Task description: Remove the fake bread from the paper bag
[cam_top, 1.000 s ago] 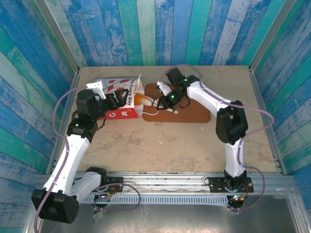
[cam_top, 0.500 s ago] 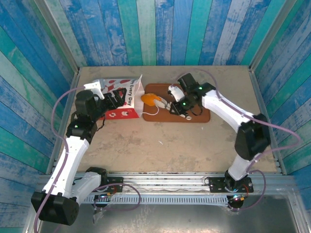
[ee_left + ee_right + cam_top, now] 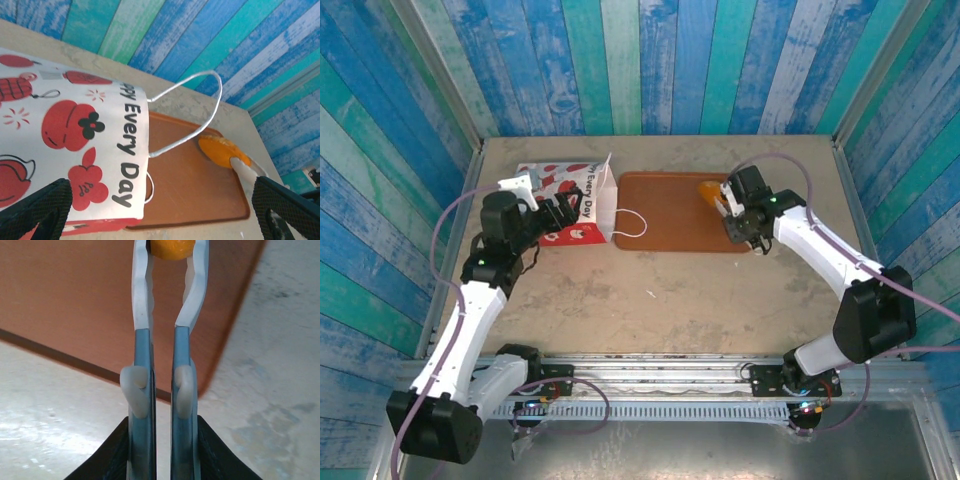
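Observation:
The white and red paper bag (image 3: 565, 190) lies on its side at the back left, its mouth and loop handles facing the flat brown tray (image 3: 665, 215). My left gripper (image 3: 556, 210) stands open at the bag's near side; its black fingertips (image 3: 40, 210) are spread wide in front of the printed panel (image 3: 75, 135). Over the tray's right end, my right gripper (image 3: 722, 198) is shut on tongs that pinch an orange-brown roll (image 3: 708, 187), one piece of the fake bread. The roll (image 3: 172, 247) sits between the white tips of the tongs, and the roll (image 3: 220, 150) also shows from the left wrist. The bag's inside is hidden.
Blue and teal plank walls close in the sandy table (image 3: 670, 300) on three sides. Metal rails run along the left and right edges, and the arm bases stand on the rail at the front. A thin white handle (image 3: 200, 100) of the bag loops over the tray's left end.
My right gripper has carried the roll from the bag's mouth rightwards across the tray to its right end. The left arm and the bag have hardly moved.

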Motion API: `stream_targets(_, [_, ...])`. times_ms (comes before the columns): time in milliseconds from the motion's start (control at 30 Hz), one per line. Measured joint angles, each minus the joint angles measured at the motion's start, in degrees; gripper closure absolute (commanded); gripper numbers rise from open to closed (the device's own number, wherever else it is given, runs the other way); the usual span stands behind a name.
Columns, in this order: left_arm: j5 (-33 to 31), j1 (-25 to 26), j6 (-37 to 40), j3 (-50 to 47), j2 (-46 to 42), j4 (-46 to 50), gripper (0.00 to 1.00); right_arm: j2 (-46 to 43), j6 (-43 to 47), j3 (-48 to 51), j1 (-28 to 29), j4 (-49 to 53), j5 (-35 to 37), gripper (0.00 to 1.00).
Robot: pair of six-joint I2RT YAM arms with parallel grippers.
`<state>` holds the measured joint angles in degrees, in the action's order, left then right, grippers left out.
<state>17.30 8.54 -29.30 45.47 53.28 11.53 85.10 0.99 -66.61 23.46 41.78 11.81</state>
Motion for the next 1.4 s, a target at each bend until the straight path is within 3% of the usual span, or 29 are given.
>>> stream_targets(233, [3.3,0.0,0.0,-0.7,4.5,0.7,0.01,0.8,3.7,0.7,3.0,-1.3,7.7,0.67])
stream_targets(500, [4.7,0.1,0.4,-0.3,5.4,1.1,0.01,4.5,7.0,0.8,8.5,-0.7,7.5,0.61])
stream_targets(700, [4.7,1.9,2.8,8.5,12.0,3.7,0.01,4.7,8.2,0.8,8.4,1.0,4.5,0.54])
stream_targets(933, [2.8,6.9,5.2,20.8,22.3,5.8,0.01,6.3,9.0,0.8,8.7,2.8,0.8,0.53])
stream_targets(1167, [-2.6,11.1,8.2,33.1,33.8,14.4,0.12,5.6,8.0,0.8,8.5,2.8,-2.9,0.51])
stream_targets(1400, [-4.4,12.3,8.7,38.3,39.1,17.3,0.37,2.8,6.4,0.8,6.0,2.8,-8.2,0.48])
